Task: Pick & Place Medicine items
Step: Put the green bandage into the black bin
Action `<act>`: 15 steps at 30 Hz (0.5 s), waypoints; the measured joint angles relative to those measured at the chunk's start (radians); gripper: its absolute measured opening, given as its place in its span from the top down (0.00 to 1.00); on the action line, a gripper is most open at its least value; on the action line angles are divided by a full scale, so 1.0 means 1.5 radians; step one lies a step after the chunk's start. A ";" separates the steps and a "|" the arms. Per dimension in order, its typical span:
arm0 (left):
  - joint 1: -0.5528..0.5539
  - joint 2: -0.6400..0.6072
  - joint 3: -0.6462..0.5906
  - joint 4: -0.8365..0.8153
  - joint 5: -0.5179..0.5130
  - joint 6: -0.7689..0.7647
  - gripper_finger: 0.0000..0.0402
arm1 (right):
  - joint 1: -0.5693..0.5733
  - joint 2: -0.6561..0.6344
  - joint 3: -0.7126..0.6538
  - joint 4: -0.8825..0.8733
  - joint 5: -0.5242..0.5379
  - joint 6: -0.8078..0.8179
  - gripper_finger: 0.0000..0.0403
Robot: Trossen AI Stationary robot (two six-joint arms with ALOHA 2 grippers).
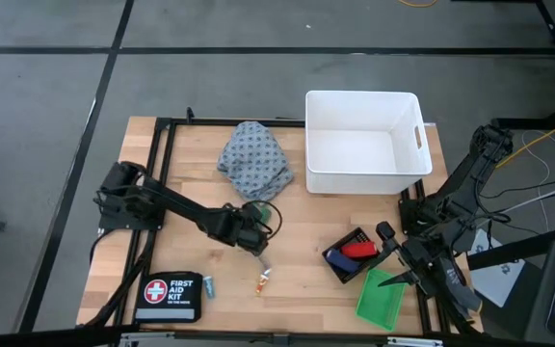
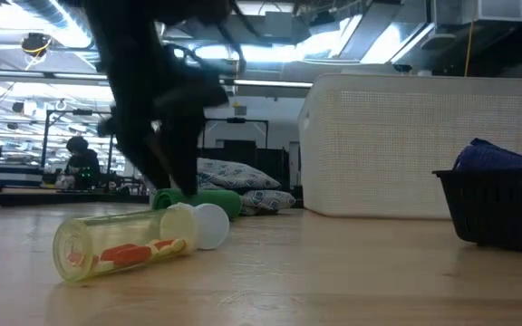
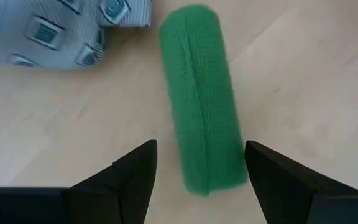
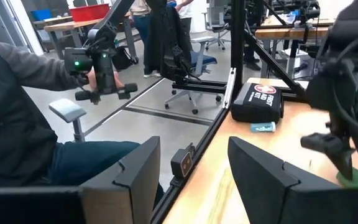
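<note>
At the near edge of the counter (image 1: 297, 289) lie the black first-aid pouch (image 1: 169, 297), the pale teal vial (image 1: 209, 285) just beside it, and the orange-and-white tube (image 2: 125, 244). The green tray (image 1: 380, 298) is under the right hand (image 1: 400, 272), whose fingers are apart and empty. The blue and red pieces are in the black basket (image 1: 354, 254). Further in, the left hand (image 3: 201, 180) has its fingers apart on both sides of the green cylinder (image 3: 201, 99), beside the patterned cloth (image 1: 254, 160). The white bin (image 1: 362, 142) is farthest.

Matt, ribbed green cylinder (image 3: 201, 99)
</note>
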 joint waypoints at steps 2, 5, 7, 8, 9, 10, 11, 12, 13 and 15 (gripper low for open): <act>0.009 0.013 -0.001 0.011 0.001 0.012 0.40 | 0.000 0.000 0.000 0.000 0.000 -0.002 0.53; 0.023 0.024 -0.001 0.065 0.011 0.043 0.40 | 0.000 0.000 0.000 0.000 0.000 -0.002 0.53; 0.035 0.031 -0.001 0.095 0.038 0.056 0.40 | 0.000 0.000 0.000 0.000 0.000 -0.002 0.53; 0.042 0.036 0.000 0.105 0.052 0.060 0.40 | 0.000 0.000 0.000 0.000 0.000 -0.002 0.53; 0.048 0.042 0.000 0.109 0.062 0.062 0.40 | 0.000 0.000 0.000 0.000 0.000 -0.002 0.53; 0.054 0.050 0.000 0.107 0.070 0.065 0.40 | 0.000 0.000 0.000 0.000 0.000 -0.002 0.53; 0.059 0.059 0.000 0.105 0.074 0.067 0.40 | 0.000 0.000 0.000 0.000 0.000 -0.002 0.53; 0.065 0.064 0.001 0.106 0.082 0.070 0.40 | 0.000 0.000 0.000 0.000 0.000 -0.002 0.53; 0.069 0.068 0.001 0.105 0.083 0.072 0.40 | 0.000 0.000 0.000 0.000 0.000 -0.002 0.53; 0.070 0.075 0.001 0.106 0.080 0.080 0.42 | 0.000 0.000 0.000 0.000 0.000 -0.002 0.53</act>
